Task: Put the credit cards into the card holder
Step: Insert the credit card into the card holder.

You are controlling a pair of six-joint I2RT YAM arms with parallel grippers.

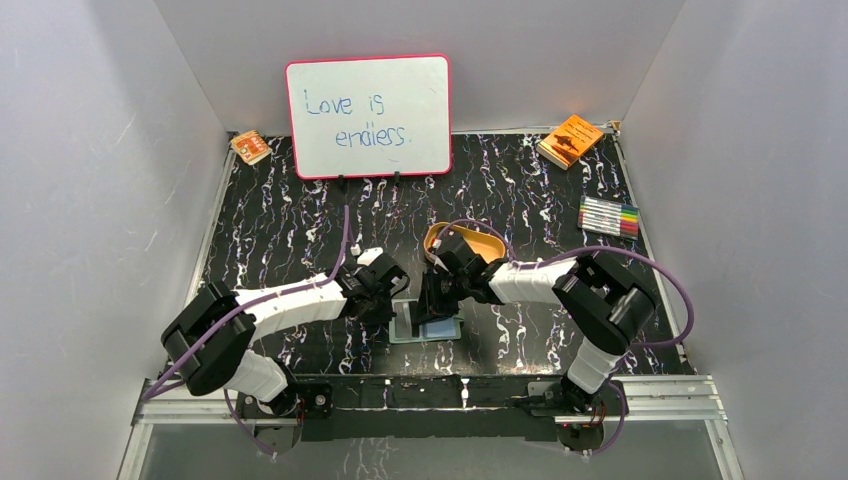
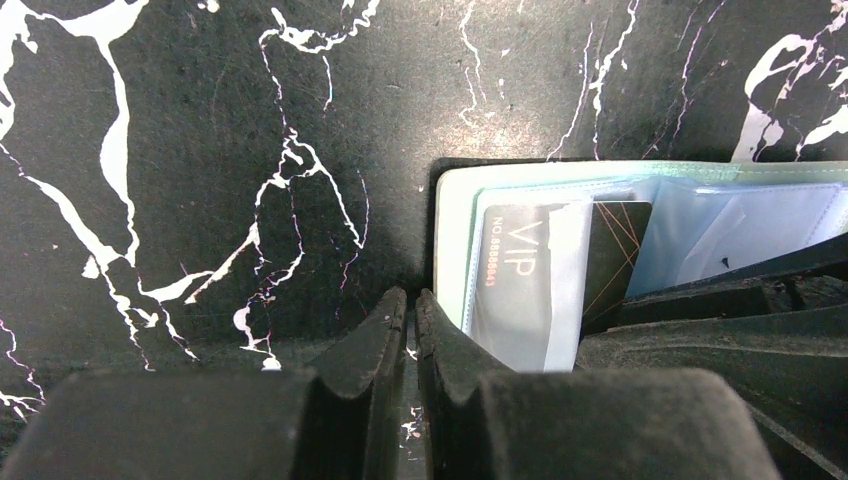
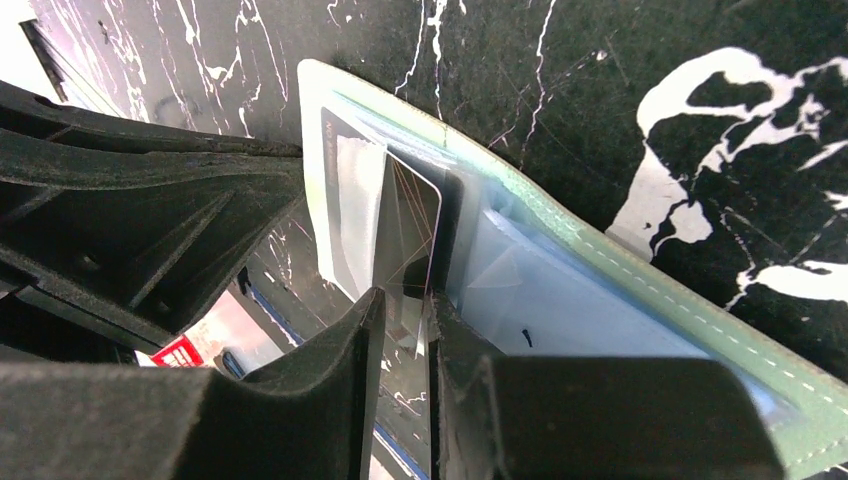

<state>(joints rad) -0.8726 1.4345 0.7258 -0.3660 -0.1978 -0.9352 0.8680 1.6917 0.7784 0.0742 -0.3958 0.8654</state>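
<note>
So the card holder [image 1: 445,328] is lying open on the black marbled surface [image 1: 290,230], lower middle of the top view between the two arms. A dark VIP credit card [image 2: 515,265] is partway inside the clear sleeve at its left end. At the bottom centre of each wrist view, the left gripper [image 2: 410,305] is closed on nothing with its tips at the holder's left edge, while the right gripper [image 3: 405,310] has its jaws cracked slightly apart, the card's near end sitting at the gap.

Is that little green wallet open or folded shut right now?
Open. The card holder lies spread on the table, its clear sleeves facing up, with a dark VIP card partly tucked into one.
</note>
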